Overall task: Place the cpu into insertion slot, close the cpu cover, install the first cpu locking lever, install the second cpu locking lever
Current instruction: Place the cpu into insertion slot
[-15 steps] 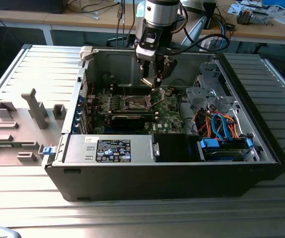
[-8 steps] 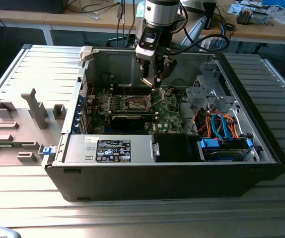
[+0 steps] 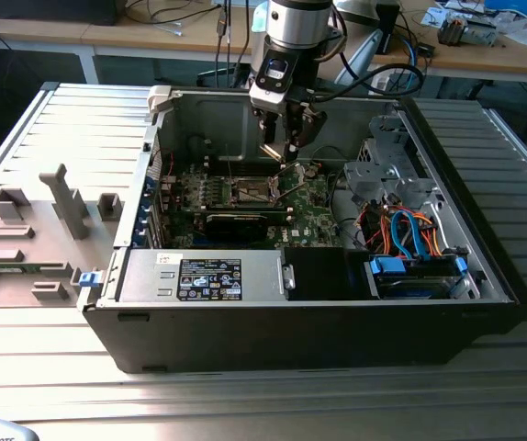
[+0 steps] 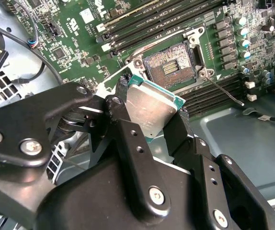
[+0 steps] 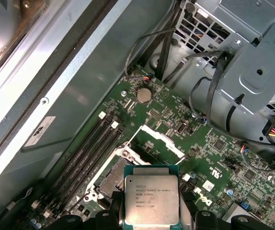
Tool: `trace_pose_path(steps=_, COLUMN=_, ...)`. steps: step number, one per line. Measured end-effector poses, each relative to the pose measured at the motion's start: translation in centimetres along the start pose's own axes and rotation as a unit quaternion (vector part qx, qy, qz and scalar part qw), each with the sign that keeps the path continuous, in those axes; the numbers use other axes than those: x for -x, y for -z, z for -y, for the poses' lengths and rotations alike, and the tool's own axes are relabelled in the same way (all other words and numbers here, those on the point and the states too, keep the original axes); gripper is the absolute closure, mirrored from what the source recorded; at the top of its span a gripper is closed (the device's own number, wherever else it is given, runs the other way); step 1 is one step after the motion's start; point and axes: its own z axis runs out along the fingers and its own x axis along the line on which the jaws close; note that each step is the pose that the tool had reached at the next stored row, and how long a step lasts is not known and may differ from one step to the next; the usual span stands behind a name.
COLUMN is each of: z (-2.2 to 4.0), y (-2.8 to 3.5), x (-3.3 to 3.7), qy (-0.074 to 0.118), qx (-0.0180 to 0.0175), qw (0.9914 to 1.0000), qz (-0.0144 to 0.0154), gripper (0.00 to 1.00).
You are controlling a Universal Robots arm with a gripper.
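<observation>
My gripper (image 4: 152, 100) is shut on the cpu (image 4: 149, 108), a flat silver-topped square chip pinched by two opposite edges between black fingers (image 4: 120, 115). It hangs tilted a little above the green motherboard, close beside the insertion slot (image 4: 170, 67), whose dark pin field lies uncovered. The first wrist view has the cpu (image 5: 151, 199) level, partly overlapping the slot (image 5: 109, 178). The silvery cpu cover (image 5: 160, 140) stands swung up off the slot. A thin locking lever (image 4: 222, 91) sticks out loose. In the exterior view the gripper (image 3: 286, 152) hovers inside the open case, just above the slot (image 3: 250, 190).
Long memory slots (image 4: 176, 19) flank the socket. A metal drive cage (image 3: 383, 170) with orange and blue cables (image 3: 401, 230) fills the case on the exterior view's right. The power supply (image 3: 208, 276) sits at the front. Grey fixtures (image 3: 61, 197) stand outside the case.
</observation>
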Motion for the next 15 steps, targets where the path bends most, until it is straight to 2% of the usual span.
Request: trace_pose_path(steps=15, z=0.0, y=0.0, x=0.0, qy=-0.01, qx=-0.0006, qw=0.99995, qz=0.0006, gripper=0.46)
